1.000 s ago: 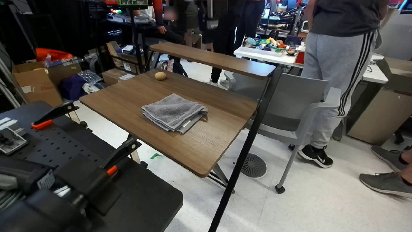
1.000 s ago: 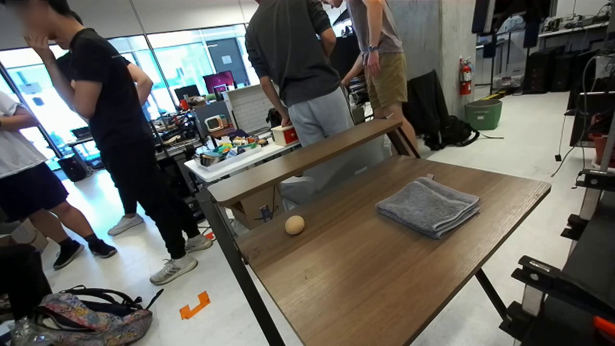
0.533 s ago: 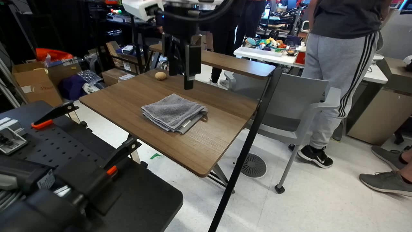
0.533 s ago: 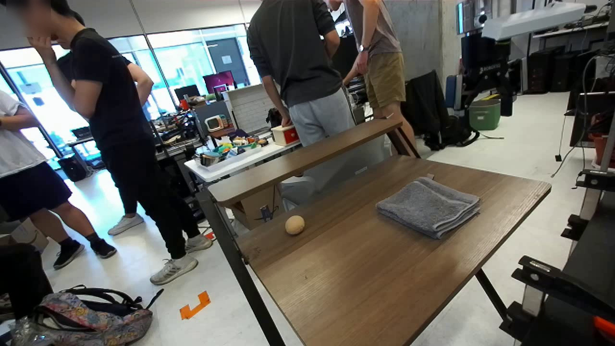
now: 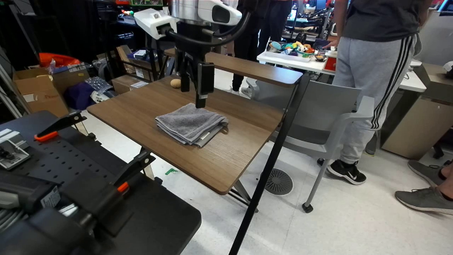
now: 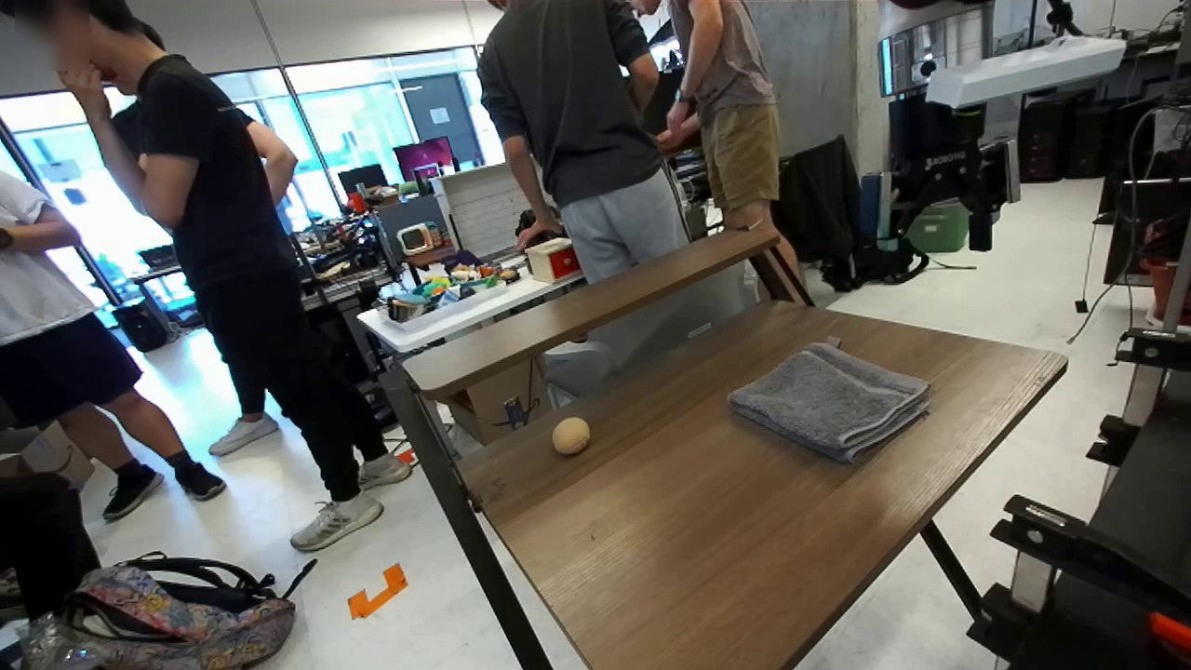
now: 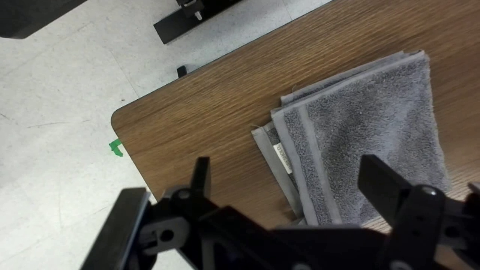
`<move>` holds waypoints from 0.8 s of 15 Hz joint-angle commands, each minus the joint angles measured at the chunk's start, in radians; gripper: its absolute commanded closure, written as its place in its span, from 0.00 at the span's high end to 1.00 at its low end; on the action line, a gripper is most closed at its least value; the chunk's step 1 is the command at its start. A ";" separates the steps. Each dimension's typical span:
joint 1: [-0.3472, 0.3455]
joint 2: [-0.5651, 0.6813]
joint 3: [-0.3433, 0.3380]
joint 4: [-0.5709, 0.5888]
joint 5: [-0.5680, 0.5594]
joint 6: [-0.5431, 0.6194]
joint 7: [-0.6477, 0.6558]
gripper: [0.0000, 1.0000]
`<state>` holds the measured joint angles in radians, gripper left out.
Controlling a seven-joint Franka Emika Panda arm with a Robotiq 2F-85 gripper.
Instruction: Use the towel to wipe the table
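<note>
On brown surface (image 7: 210,105), towel (image 7: 360,135) lies folded (white label (image 7: 282,158) showing at edge). Round tan object (image 6: 570,435) well apart from it. Hand (image 7: 287,176) overhead, jaws spread wide, gripping nothing; height above towel hard to judge.

In an exterior view the camera, tilted well down, looks past a black workbench (image 5: 159,219) close to the lens onto the wood-grain surface (image 5: 244,148). In an exterior view it looks from off the opposite end — where the round tan object (image 6: 570,435) lies — tilted less, toward windows (image 6: 316,102) and a concrete pillar (image 6: 823,74). Both exterior views share the grey towel (image 5: 187,124), the tan object and the raised wooden shelf (image 5: 247,67). The wrist view, nearest the towel, points down from above — the pincer (image 7: 287,170) at its lower edge.
</note>
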<state>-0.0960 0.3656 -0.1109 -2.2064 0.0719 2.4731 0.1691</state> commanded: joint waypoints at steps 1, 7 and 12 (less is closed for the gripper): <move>-0.011 0.014 0.017 0.001 0.050 0.061 -0.012 1.00; -0.067 0.182 0.164 0.070 0.358 0.373 -0.075 1.00; 0.013 0.370 0.113 0.193 0.294 0.373 0.072 1.00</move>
<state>-0.1187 0.6257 0.0238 -2.1101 0.3841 2.8498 0.1717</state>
